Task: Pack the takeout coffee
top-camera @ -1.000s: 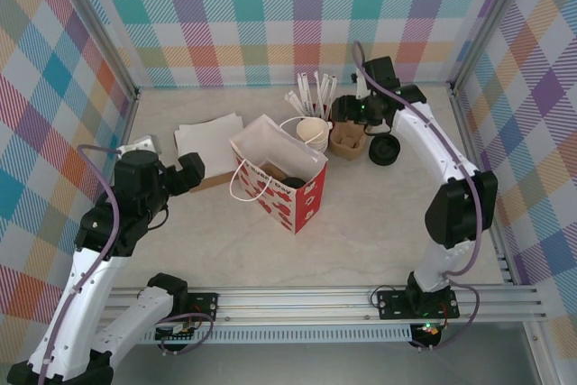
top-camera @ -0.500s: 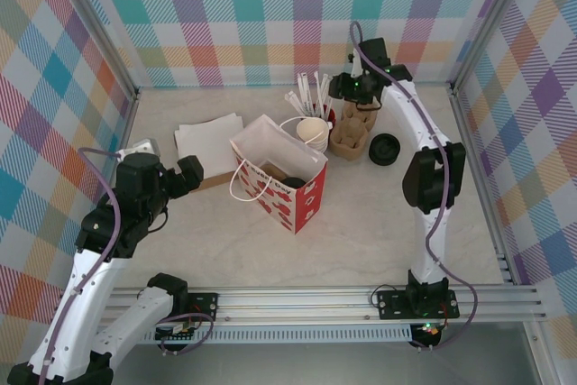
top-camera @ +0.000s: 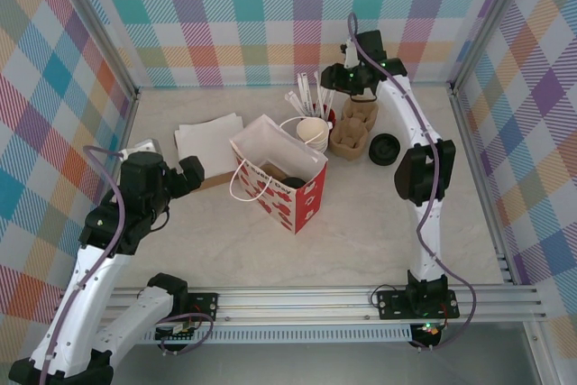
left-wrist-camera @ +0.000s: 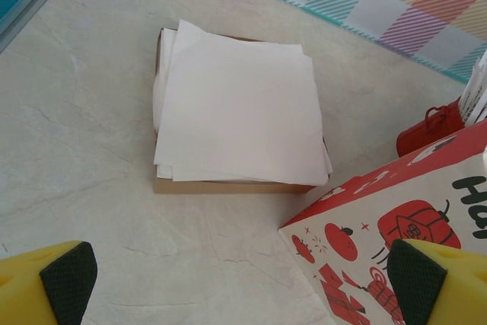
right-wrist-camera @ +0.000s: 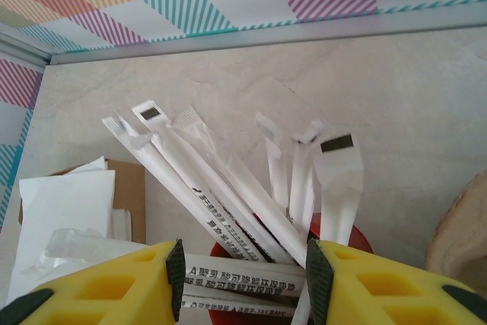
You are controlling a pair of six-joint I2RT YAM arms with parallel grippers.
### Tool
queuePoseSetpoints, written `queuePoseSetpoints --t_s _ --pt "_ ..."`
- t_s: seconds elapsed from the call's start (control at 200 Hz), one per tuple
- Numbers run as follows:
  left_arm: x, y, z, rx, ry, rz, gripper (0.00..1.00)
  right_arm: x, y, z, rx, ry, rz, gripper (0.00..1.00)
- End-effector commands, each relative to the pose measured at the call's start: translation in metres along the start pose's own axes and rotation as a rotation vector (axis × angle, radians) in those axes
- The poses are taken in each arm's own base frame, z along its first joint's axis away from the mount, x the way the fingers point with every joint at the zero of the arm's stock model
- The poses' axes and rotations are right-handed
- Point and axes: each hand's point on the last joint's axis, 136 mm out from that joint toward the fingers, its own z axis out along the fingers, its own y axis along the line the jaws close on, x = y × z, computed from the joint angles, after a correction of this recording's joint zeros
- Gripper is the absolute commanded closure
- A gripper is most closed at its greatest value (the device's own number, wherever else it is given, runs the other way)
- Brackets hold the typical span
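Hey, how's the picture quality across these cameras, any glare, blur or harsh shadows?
Top view: soft, even light, sharp throughout, no harsh shadows on the table. Left wrist view: the napkins are nearly washed out white, with little surface detail. Right wrist view: the straws are crisp, while the brown carrier at the right edge is blurred.

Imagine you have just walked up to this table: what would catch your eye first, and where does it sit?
The red-and-white printed paper bag stands open in the middle of the table, the loudest thing there. At the back, the right gripper hangs open over a bundle of paper-wrapped straws. A stack of white napkins lies left of the bag.
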Motion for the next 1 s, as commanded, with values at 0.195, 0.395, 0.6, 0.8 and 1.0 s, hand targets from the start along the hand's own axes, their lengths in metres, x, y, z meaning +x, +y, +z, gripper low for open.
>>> queuePoseSetpoints --t_s 0.195,0.395,0.6,0.8,1.0 --pt "0.001 0.006 0.006 -0.034 0.003 0.005 0.00 -0.011 0.025 0.009 -0.046 -0.027 -0.090 0.56" --pt "0.001 0.005 0.007 -0.033 0.005 0.010 0.00 -0.016 0.026 0.017 -0.041 -0.041 -0.095 0.57" --pt "0.001 0.005 0.008 -0.036 0.007 0.013 0.00 -0.018 0.026 0.029 -0.042 -0.047 -0.099 0.58" --pt "0.001 0.004 0.009 -0.035 0.009 0.016 0.00 -0.012 0.017 0.044 0.014 -0.043 -0.115 0.58" --pt "0.001 0.005 0.010 -0.040 0.013 0.021 0.00 -0.007 0.014 0.057 0.059 -0.040 -0.153 0.57"
